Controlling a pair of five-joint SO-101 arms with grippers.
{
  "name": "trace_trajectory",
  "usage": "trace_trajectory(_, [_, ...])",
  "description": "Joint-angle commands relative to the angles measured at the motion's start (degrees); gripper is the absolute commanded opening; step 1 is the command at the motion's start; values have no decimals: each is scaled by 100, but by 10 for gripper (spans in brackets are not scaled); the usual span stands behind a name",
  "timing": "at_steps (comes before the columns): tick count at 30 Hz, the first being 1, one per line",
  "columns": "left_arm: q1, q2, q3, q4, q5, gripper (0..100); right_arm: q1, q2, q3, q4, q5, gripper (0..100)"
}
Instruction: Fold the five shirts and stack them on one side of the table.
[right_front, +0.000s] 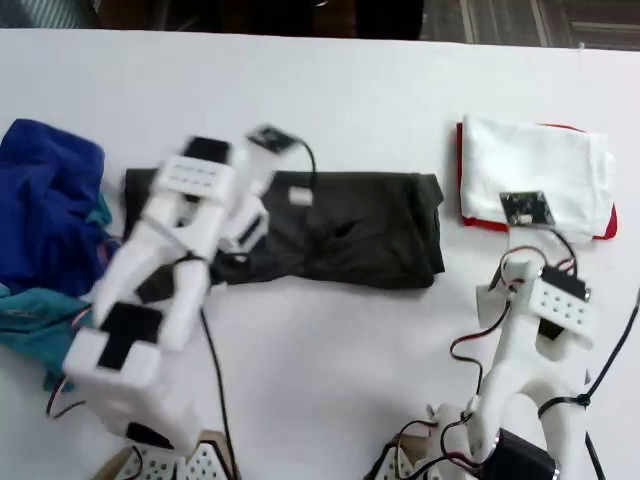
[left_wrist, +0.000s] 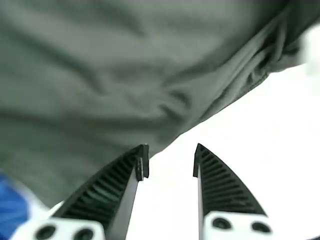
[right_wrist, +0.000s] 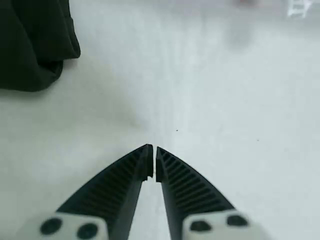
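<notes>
White table (right_front: 330, 90) bears a dark shirt (right_front: 360, 225); left hand (left_wrist: 171, 152) apart, right hand (right_wrist: 154, 152) together.

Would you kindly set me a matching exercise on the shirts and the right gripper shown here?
1. dark shirt
2. white shirt
3. blue shirt
4. right gripper

A. shut, over the bare table
B. folded, on the red shirt
C. crumpled, beside the teal shirt
D. laid out mid-table

Pairs: 1-D, 2-B, 3-C, 4-A.
</notes>
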Motion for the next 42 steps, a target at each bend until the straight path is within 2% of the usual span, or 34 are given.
trace_trajectory(1, [-1134, -651, -154, -211, -185, 172, 391, -242, 378, -497, -9, 19])
trace_trajectory(4, [-2365, -484, 224, -1046, -211, 176, 866, -242, 703, -840, -9, 19])
trace_trajectory(6, [-2901, -158, 462, -1565, -448, 176, 1068, -224, 941, -1112, -9, 19])
trace_trajectory(8, [-3191, 290, 585, -1908, -730, 175, 1103, -242, 1213, -1341, -9, 19])
trace_trajectory(13, [-3815, 1363, 374, -2734, -721, 173, 1103, -347, 1319, -1446, -53, 19])
trace_trajectory(19, [-4870, 2259, -708, -2822, -765, 173, 866, -374, 1459, -1525, -9, 19])
trace_trajectory(24, [-5547, 2558, -1938, -2295, -765, 173, 866, -382, 1477, -1569, -9, 19])
trace_trajectory(31, [-5389, 2752, -3160, -932, -721, 174, 866, -382, 1477, -1569, -9, 19])
trace_trajectory(38, [-4325, 2760, -4084, 774, -624, 177, 866, -382, 1486, -1569, -9, 19])
trace_trajectory(42, [-3675, 2769, -4286, 1064, -378, 181, 866, -382, 1486, -1569, -9, 19])
